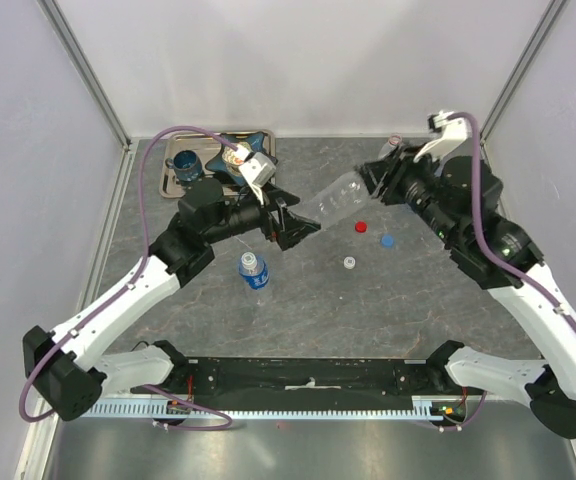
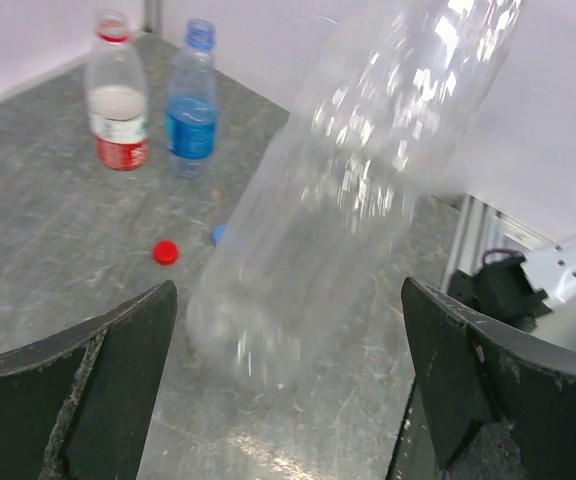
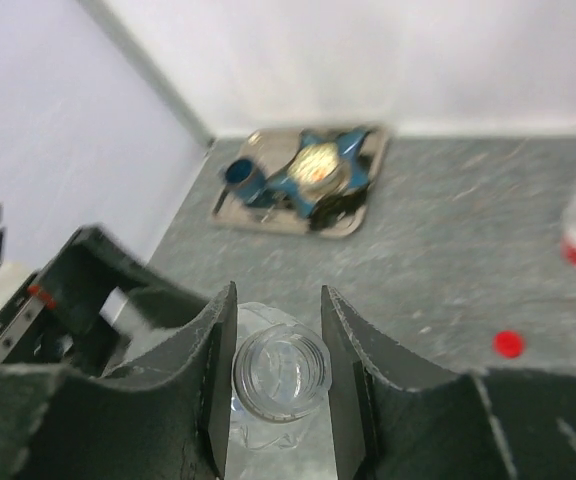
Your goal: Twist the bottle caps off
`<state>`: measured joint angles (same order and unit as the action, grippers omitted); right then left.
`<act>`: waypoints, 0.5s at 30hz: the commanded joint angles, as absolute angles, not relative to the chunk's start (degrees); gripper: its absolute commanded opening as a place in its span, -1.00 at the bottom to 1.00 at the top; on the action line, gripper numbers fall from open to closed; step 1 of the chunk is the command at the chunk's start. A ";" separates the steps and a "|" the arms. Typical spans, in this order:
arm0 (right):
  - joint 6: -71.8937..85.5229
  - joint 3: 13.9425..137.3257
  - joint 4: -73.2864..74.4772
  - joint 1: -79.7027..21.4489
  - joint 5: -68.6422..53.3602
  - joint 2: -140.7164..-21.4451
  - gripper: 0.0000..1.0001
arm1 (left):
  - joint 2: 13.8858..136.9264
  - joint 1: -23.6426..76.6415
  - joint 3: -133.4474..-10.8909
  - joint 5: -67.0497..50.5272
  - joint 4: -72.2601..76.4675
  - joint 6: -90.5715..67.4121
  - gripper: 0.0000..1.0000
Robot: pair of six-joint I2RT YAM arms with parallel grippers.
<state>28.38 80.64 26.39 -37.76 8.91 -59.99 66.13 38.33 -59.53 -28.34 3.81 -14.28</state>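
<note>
My right gripper [image 1: 376,178] is shut on the open, capless neck [image 3: 281,372] of a clear plain bottle [image 1: 336,200] and holds it tilted above the table. Its blurred base [image 2: 268,330] points toward my left gripper [image 1: 298,228], which is open and apart from it, with the fingers [image 2: 108,390] wide on each side. A red cap [image 1: 361,226], a blue cap [image 1: 387,240] and a white cap [image 1: 349,263] lie loose on the table. A small blue-labelled bottle [image 1: 254,270] stands by the left arm. A red-labelled bottle [image 2: 116,100] and a blue bottle [image 2: 193,105] stand at the far wall.
A metal tray [image 1: 268,140] at the back left holds a dark blue mug [image 1: 186,167] and a blue star-shaped dish [image 1: 230,172]. Walls close the table on the left, back and right.
</note>
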 commanded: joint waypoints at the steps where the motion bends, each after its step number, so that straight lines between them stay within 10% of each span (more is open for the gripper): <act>1: 18.83 90.59 34.79 -37.71 31.30 -63.09 -1.00 | 60.56 37.53 -62.23 -18.12 1.24 -11.51 0.99; 8: 15.12 84.04 34.65 -35.70 62.30 -65.92 -1.00 | 50.20 37.53 -57.04 -12.75 2.28 -12.31 0.99; 15: 21.69 80.69 33.22 -19.09 56.53 -68.28 -1.00 | 43.25 37.53 -54.58 -7.04 0.35 -13.18 0.99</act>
<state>18.26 80.62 34.44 -27.62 54.70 -68.12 45.25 37.63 -56.16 -12.12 0.71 -14.00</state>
